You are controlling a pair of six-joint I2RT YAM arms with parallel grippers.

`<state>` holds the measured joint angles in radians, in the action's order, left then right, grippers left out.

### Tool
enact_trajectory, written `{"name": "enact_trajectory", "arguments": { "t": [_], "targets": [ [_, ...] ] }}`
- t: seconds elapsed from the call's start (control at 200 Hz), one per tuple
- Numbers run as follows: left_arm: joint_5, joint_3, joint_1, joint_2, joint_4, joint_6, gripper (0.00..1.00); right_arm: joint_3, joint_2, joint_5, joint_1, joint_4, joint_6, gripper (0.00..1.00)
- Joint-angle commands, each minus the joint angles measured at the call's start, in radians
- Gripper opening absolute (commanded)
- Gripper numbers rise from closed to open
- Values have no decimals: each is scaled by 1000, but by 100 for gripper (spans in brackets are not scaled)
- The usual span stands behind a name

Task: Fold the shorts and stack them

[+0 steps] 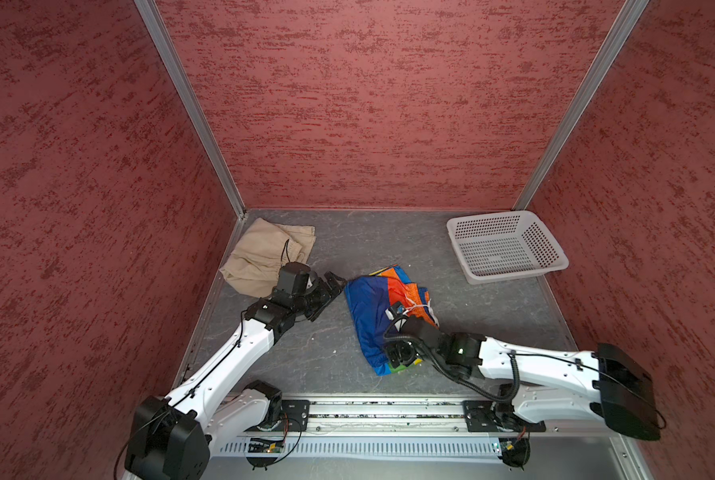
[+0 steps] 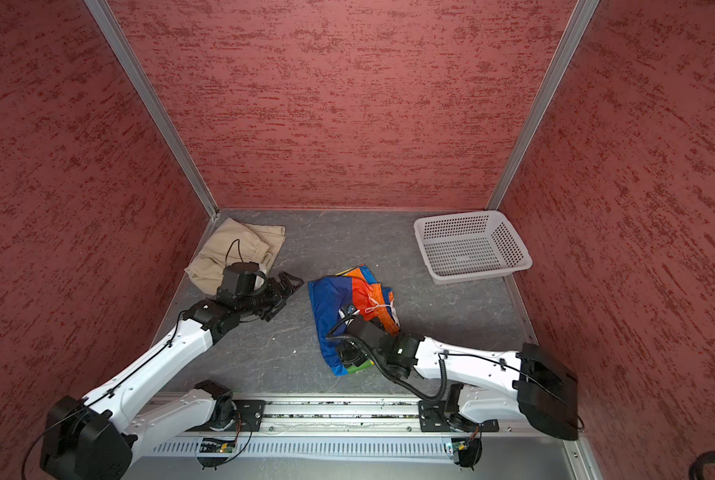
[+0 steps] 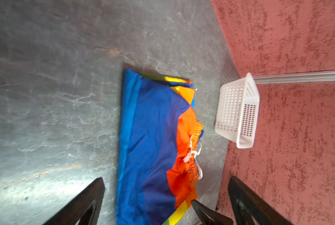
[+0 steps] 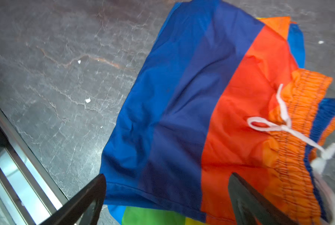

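Note:
The rainbow-striped shorts [image 1: 368, 316] [image 2: 330, 307] lie folded on the grey table near the middle, with the orange waistband and white drawstring [image 4: 279, 126] on top. The beige shorts [image 1: 260, 253] [image 2: 231, 249] lie folded in the back left corner. My left gripper [image 1: 330, 297] [image 3: 166, 179] stands open just left of the rainbow shorts' far left corner, apart from the cloth, holding nothing. My right gripper [image 1: 397, 357] [image 4: 167, 175] hangs open over the shorts' near hem, its fingers on either side of the blue and red panels, gripping nothing.
A white perforated basket [image 1: 507, 245] [image 2: 472, 245] [image 3: 236, 111] stands at the back right by the wall. Red walls close in the back and both sides. A metal rail [image 1: 389, 411] runs along the front edge.

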<state>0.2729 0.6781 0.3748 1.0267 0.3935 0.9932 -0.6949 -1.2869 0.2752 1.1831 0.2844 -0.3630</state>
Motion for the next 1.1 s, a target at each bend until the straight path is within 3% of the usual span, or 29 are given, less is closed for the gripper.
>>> {"name": "enact_trajectory", "arguments": {
  "t": [0.0, 0.225, 0.351, 0.416, 0.521, 0.621, 0.802, 0.962, 1.092],
  "targets": [
    [45, -52, -10, -5, 2, 13, 99, -76, -113, 138, 86, 15, 54, 99],
    [97, -139, -15, 25, -65, 62, 100, -125, -306, 99, 145, -43, 100, 98],
    [88, -175, 10, 44, -98, 74, 99, -107, -331, 58, 145, -78, 99, 89],
    [76, -198, 33, 56, -128, 86, 99, -100, -338, 46, 144, -85, 99, 77],
    [71, -245, 75, 91, -216, 126, 99, -85, -336, 57, 142, -98, 97, 31],
    [42, -265, 144, 135, -284, 164, 100, -92, -320, 72, 141, -92, 106, 20],
    [-48, -268, 290, 205, -387, 227, 100, -96, -264, 70, 112, -96, 107, 16],
    [-97, -297, 368, 279, -497, 287, 100, -68, -175, 27, 74, -118, 67, 15],
    [-97, -314, 377, 366, -615, 337, 89, -36, -91, -6, 51, -144, 38, 15]
  ]
}}
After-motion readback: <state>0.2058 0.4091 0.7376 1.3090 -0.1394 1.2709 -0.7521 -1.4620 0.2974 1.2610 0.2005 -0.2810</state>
